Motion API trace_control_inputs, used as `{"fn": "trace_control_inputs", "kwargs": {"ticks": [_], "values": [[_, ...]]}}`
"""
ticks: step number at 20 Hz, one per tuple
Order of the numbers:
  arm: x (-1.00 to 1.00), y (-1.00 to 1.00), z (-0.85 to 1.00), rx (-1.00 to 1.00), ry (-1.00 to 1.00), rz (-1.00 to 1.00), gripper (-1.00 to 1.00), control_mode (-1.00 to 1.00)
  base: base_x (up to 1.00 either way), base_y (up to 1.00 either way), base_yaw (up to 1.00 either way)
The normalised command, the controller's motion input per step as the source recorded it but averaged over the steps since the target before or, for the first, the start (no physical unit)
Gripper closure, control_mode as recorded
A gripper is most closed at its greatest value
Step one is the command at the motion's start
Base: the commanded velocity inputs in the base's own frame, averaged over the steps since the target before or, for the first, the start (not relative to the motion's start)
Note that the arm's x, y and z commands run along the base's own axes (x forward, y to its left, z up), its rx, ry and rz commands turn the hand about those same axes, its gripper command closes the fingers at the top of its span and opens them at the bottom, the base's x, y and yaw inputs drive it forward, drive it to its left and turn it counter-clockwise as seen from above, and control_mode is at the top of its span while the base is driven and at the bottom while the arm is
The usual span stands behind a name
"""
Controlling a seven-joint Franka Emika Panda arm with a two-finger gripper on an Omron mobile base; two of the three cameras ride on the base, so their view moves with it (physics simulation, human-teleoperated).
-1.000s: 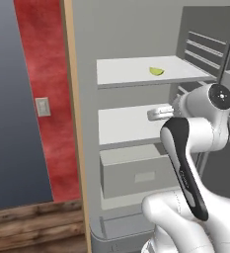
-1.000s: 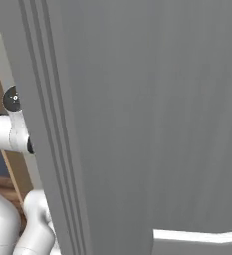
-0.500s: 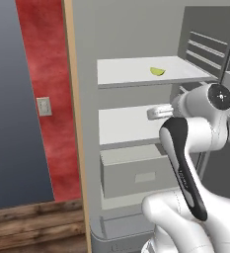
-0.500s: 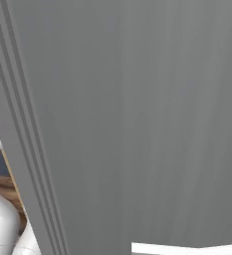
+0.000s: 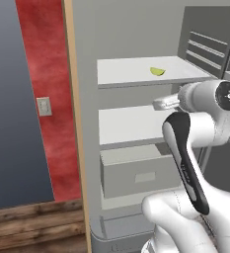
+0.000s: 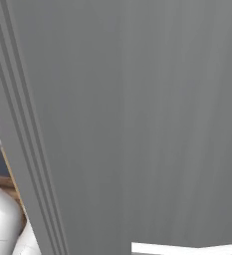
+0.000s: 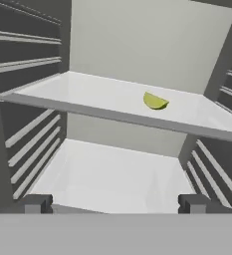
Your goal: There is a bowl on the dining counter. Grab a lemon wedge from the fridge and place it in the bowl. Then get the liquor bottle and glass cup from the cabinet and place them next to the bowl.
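Observation:
The fridge [image 5: 136,128] stands open, with white shelves and a grey drawer [image 5: 138,173] low down. A small yellow-green lemon wedge [image 5: 157,71] lies toward the right of the upper shelf [image 7: 87,97]; the hand view has the lemon wedge [image 7: 154,101] ahead and above the fingers. My gripper [image 7: 115,204] is open and holds nothing, level with the lower shelf at the fridge's mouth. From the left base, the gripper [image 5: 158,104] sits below and in front of the wedge, apart from it. The bowl, dining counter, liquor bottle, glass cup and cabinet are out of view.
The grey fridge door [image 6: 137,124] stands close on the right. Ribbed side walls [image 7: 28,64] flank the shelves. Left of the fridge are a tan wood edge [image 5: 74,123], a red wall [image 5: 42,74] with a light switch [image 5: 44,106], and wood flooring [image 5: 32,227].
In the right base view the grey door has spread leftward and now hides the arm's upper part. Arm and gripper have risen slightly and the wedge looks unmoved from the left base.

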Motion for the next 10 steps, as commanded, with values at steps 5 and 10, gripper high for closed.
{"fn": "trace_control_inputs", "kwargs": {"ticks": [5, 10], "values": [[0.17, -0.34, 0.24, -0.04, -0.15, 0.09, -1.0, -1.0, 0.0, 0.0, 0.0], [0.25, -0.13, 0.35, -0.03, -0.04, 0.05, -1.0, -1.0, 0.0, 0.0, 0.0]]}}
